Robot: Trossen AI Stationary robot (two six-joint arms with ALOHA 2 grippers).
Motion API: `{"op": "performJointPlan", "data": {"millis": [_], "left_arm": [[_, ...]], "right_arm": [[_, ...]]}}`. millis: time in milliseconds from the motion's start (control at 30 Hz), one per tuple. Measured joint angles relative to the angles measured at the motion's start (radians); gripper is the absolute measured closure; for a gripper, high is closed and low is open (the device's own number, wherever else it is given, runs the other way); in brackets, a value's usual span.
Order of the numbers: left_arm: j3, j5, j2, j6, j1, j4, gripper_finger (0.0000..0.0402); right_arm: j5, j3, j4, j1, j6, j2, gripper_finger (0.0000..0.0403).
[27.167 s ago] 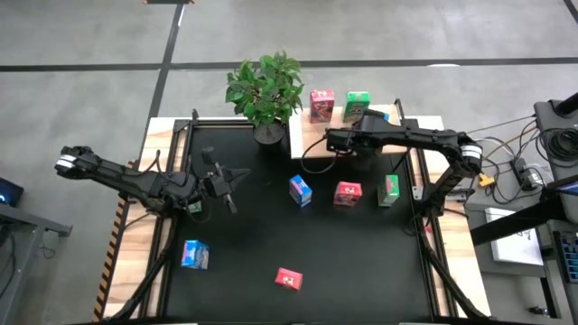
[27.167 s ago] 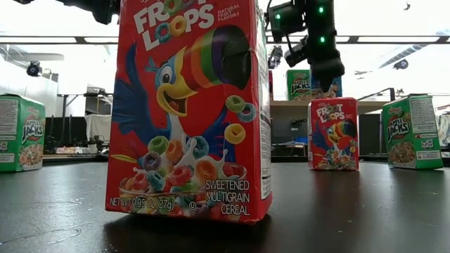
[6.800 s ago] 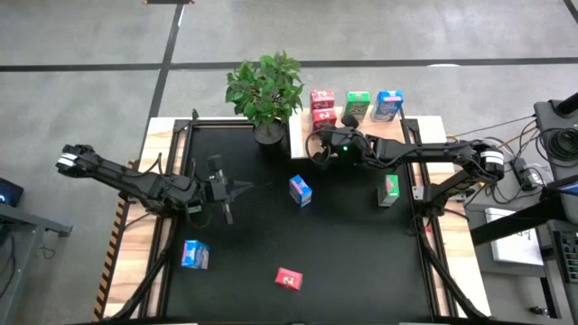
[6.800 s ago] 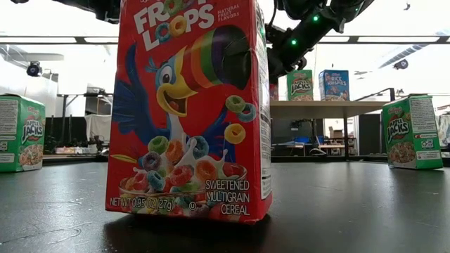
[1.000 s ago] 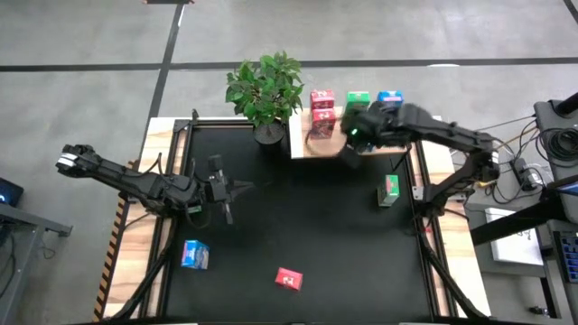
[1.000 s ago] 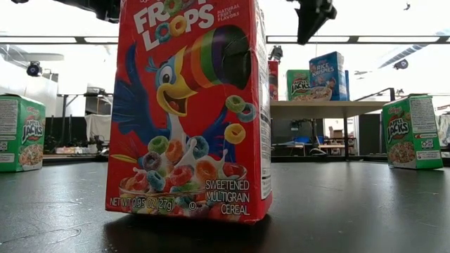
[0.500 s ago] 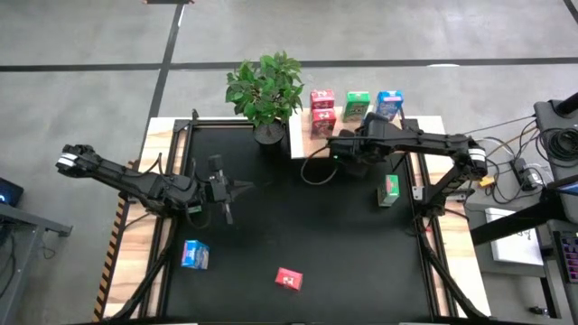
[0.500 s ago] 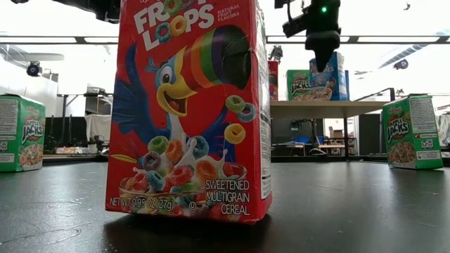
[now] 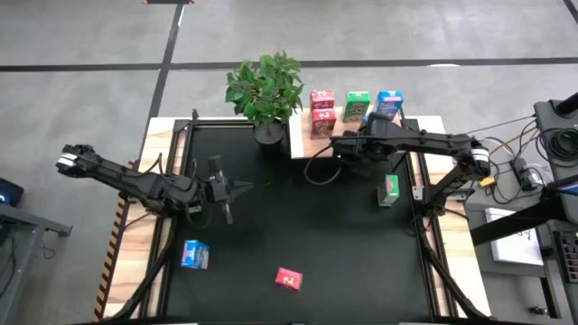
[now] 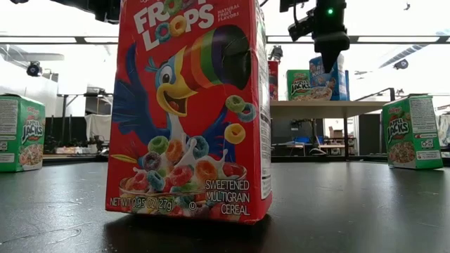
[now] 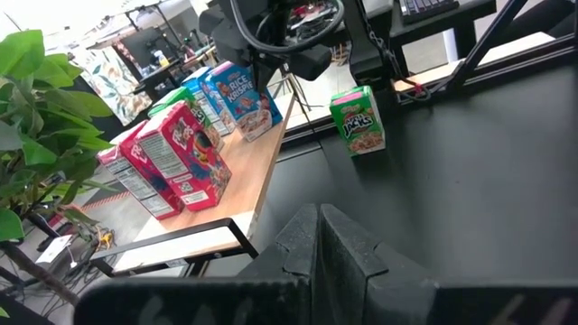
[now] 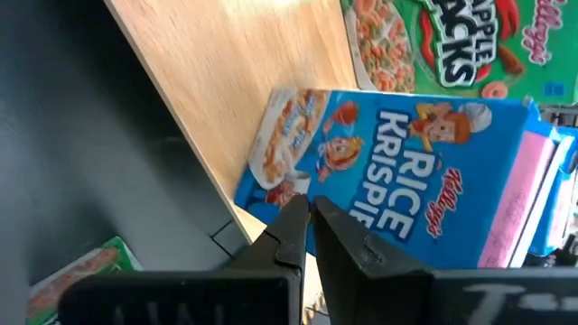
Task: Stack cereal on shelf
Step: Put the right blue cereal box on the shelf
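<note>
The pale wood shelf (image 9: 302, 144) stands at the table's far right. On it stand two pink-red boxes (image 9: 321, 108), a green box (image 9: 357, 105) and blue boxes (image 9: 388, 102). My right gripper (image 9: 354, 149) is shut and empty, pointing down just in front of the shelf, near the front blue box (image 12: 406, 181); it also shows in the low view (image 10: 330, 60). My left gripper (image 9: 237, 187) is shut and empty over the table's left half. A green box (image 9: 389, 190), a blue box (image 9: 194, 255) and a pink-red box (image 9: 289, 278) stand on the black table.
A potted plant (image 9: 265, 90) stands at the shelf's left end. Another green box (image 10: 21, 133) shows at the left of the low view. A cable loop (image 9: 316, 170) hangs from my right wrist. The table's middle is bare black surface.
My right gripper has come down, stopping just in front of the shelf. The blue box stays standing on the shelf. My left arm has kept still.
</note>
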Motion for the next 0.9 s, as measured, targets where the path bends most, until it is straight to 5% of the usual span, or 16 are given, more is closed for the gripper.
{"op": "performJointPlan", "data": {"millis": [667,900], "left_arm": [[0.000,0.000,0.000,-0.008,0.000,-0.008,0.0402],[0.000,0.000,0.000,-0.008,0.000,-0.008,0.0402]], "right_arm": [[0.040,-0.143,0.005,-0.084,0.048,-0.163,0.0390],[-0.142,-0.072,0.040,-0.067,0.139,-0.219,0.0390]]}}
